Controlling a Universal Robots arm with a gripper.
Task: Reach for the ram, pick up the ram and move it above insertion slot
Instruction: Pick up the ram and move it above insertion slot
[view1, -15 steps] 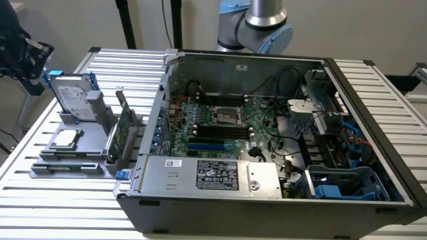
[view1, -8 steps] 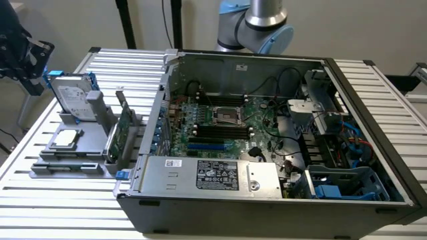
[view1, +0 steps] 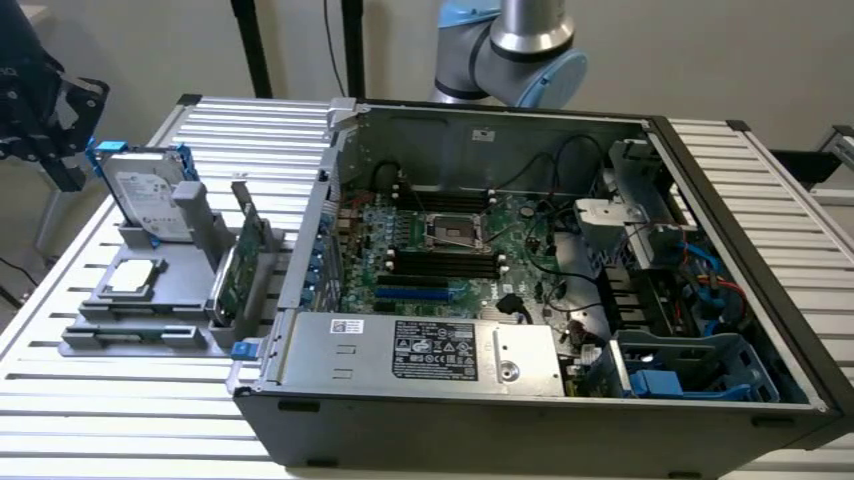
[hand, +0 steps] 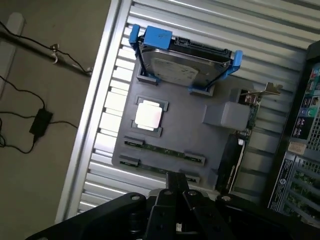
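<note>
Your gripper (hand: 177, 186) hovers over the edge of the grey plastic parts tray (hand: 190, 136), its black fingers (hand: 172, 181) drawn together and gripping nothing. The long, thin green ram stick (hand: 162, 150) lies in that tray, near the fingertips but untouched.

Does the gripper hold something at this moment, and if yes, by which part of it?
Nothing is held. The gripper is free, and the ram lies in its slot on the grey holder, apart from it.
</note>
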